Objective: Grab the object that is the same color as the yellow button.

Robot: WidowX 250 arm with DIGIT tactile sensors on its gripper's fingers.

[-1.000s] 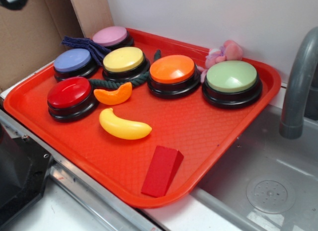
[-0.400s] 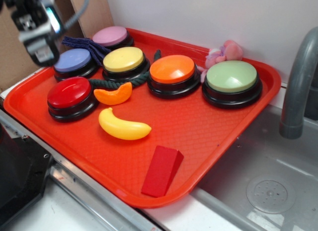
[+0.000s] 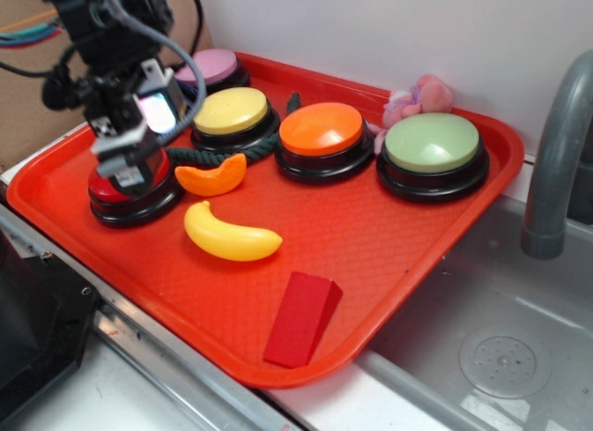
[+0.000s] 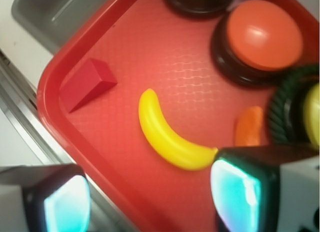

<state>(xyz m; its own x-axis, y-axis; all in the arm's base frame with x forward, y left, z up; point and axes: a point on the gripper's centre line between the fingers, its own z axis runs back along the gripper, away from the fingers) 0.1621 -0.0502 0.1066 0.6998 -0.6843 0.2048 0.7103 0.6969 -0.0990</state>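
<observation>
A glossy yellow toy banana (image 3: 231,234) (image 4: 172,134) lies on the red tray (image 3: 371,236), in front of an orange slice toy (image 3: 212,177). The yellow button (image 3: 232,112) stands behind them on its black base. My gripper (image 3: 134,158) hovers over the red button (image 3: 107,192) at the tray's left, to the left of the banana and above it. Its jaws stand wide apart with nothing between them (image 4: 150,199). In the wrist view the banana's end sits just beside my right finger (image 4: 240,192).
An orange button (image 3: 322,130), a green button (image 3: 432,144) and a pink button (image 3: 208,68) stand along the tray's back. A red wedge block (image 3: 301,318) lies near the front edge. Dark rope (image 3: 227,153) runs between the buttons. A grey faucet (image 3: 556,153) and sink are at the right.
My gripper has come in from the upper left and dropped toward the tray, now covering the blue button and part of the red one. The toys have not moved.
</observation>
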